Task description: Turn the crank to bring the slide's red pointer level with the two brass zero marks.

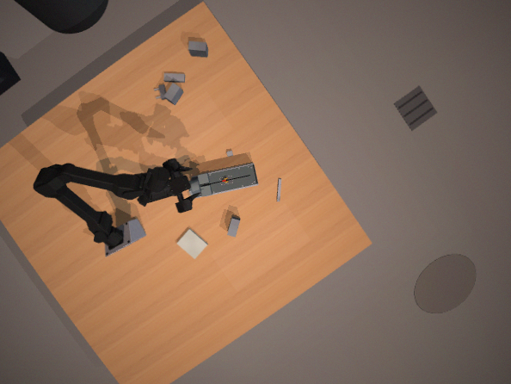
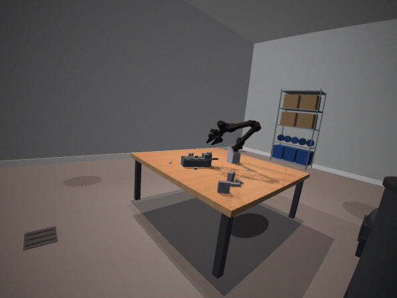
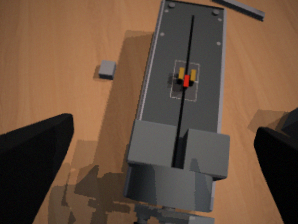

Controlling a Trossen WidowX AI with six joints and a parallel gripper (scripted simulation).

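Nearest the wrist camera, the gripper point(image 1: 194, 182) point(image 2: 212, 141) point(image 3: 165, 129) is released, its dark fingers spread at the lower left and lower right of the frame with nothing between them. Between them in that view, at lower centre, lies the machine's grey housing point(image 3: 170, 186), with two grey blocks just above it. The machine point(image 1: 241, 182) point(image 2: 196, 162) point(image 3: 205, 55) extends up the frame as a long, dark grey body with a pale rim and a narrow black slot. Within a thin pale rectangular outline, a red pointer point(image 3: 186, 81) stands between two brass zero marks, its body slightly lower in the frame than theirs.

The top view places the machine near the centre of the frame, on the wooden table point(image 1: 258, 267) point(image 2: 160, 167); a cream block point(image 1: 192, 244) lies below it, unseen in the wrist view. The exterior view alone shows the gripper raised above the tabletop, and a thin dark rod point(image 2: 214, 159) projecting from the machine's right end; whether this is the crank handle cannot be told. Farthest, at upper right, stands a shelf rack point(image 2: 302, 91) bearing brown boxes and blue containers.
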